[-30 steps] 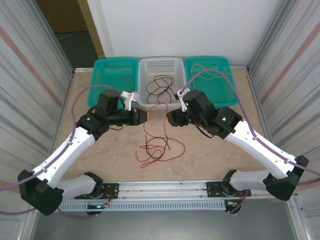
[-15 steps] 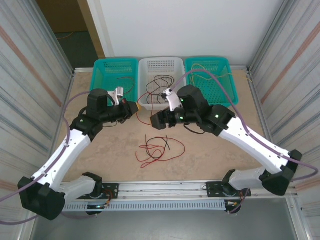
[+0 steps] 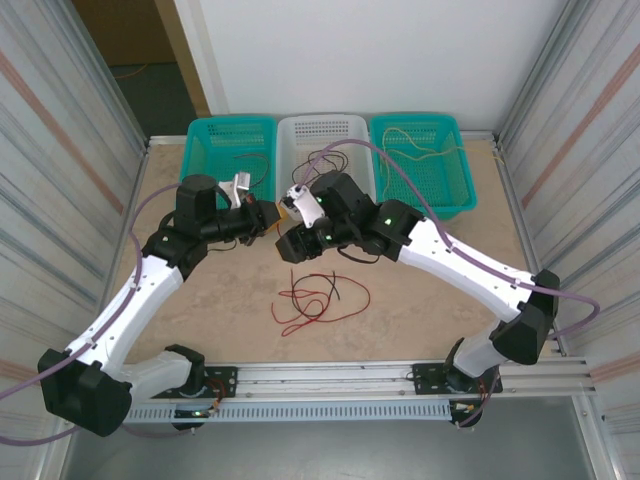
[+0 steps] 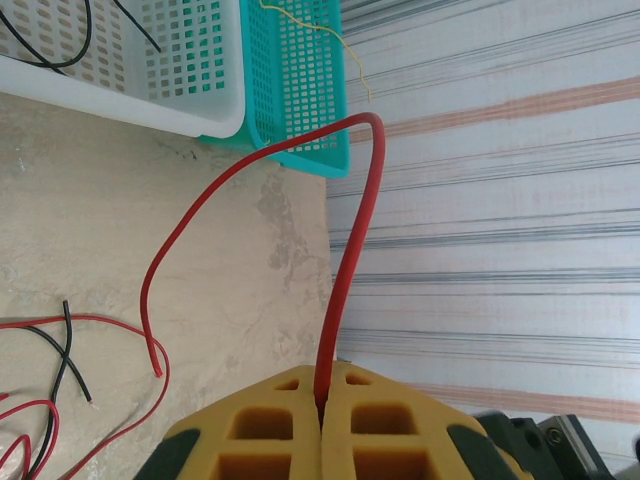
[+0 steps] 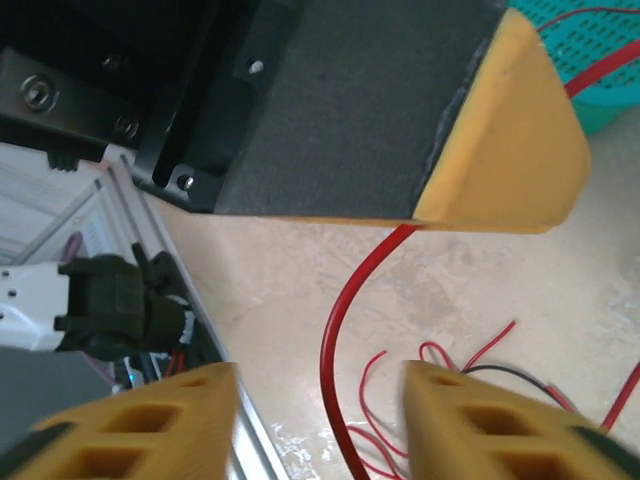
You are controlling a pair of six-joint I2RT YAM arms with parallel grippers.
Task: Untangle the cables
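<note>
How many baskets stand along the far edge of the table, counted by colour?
Teal baskets: 2, the left teal basket and the right teal basket
White basket: 1
Total: 3

A beige marbled table (image 3: pixel 420 310) stands between ribbed metal side walls (image 3: pixel 60 150), a plain white wall (image 3: pixel 380 50) behind, evenly lit
</note>
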